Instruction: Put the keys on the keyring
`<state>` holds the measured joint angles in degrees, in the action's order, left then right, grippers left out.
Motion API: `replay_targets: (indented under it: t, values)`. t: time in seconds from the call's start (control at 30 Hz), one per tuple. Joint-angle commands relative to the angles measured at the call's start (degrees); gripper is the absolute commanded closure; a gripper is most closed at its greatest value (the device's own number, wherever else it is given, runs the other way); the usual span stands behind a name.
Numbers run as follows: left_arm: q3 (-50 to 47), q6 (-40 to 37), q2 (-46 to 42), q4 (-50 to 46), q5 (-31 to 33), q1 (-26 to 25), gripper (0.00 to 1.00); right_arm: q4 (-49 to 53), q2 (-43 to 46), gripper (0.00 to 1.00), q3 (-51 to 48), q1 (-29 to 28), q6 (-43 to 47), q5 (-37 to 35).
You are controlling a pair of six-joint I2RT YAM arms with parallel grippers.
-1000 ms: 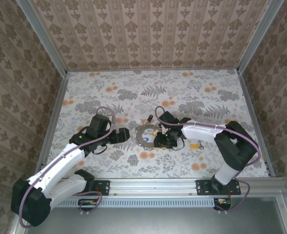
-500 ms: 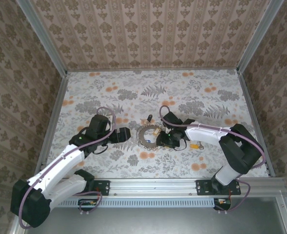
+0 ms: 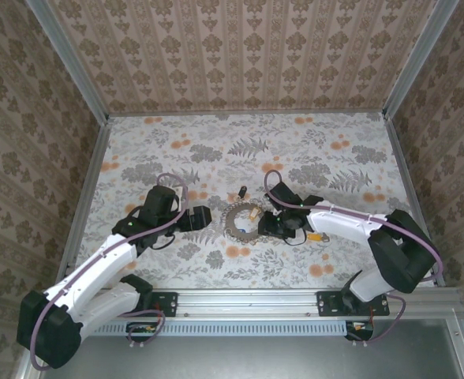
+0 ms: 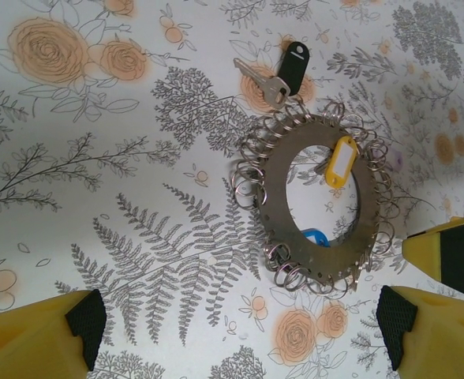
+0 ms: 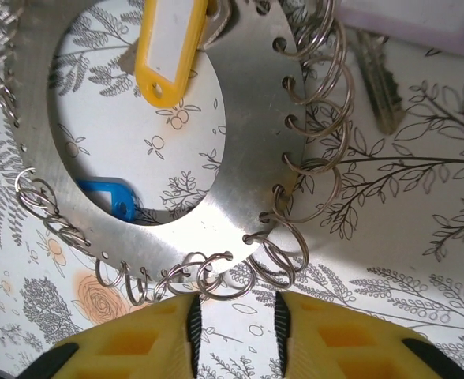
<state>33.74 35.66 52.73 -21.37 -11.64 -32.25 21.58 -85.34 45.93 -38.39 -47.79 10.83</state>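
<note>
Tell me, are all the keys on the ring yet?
Not all. A yellow-tagged key and a blue one lie at the keyring; whether they are hooked, I cannot tell. In hand: nothing; the right gripper hovers open by its small loops, the left gripper open. To do: the black-tagged key lies loose outside.
</note>
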Motion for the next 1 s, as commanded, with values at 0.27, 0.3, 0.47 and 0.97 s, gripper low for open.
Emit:
replay_targets:
  t: [0.27,0.3,0.47,0.97]
  values:
    - [-0.33,-2.39,2.75,4.52,-1.2,-1.38,0.08,0.71,-3.49,0.66,-1.21,1.66,-0.82,0.52]
    - [-0.34,-2.44,3.05,4.75,-1.19,-1.65,0.09,0.67,-3.82,0.67,-0.94,1.65,-0.62,0.63]
    - [-0.21,-2.69,4.51,5.63,-0.84,-2.77,0.09,0.11,-5.51,0.72,-0.23,1.65,-0.2,1.65]
    - [1.41,-3.32,7.8,5.85,-0.12,-4.84,0.09,-4.05,-5.24,0.79,-0.98,1.65,1.14,5.34]
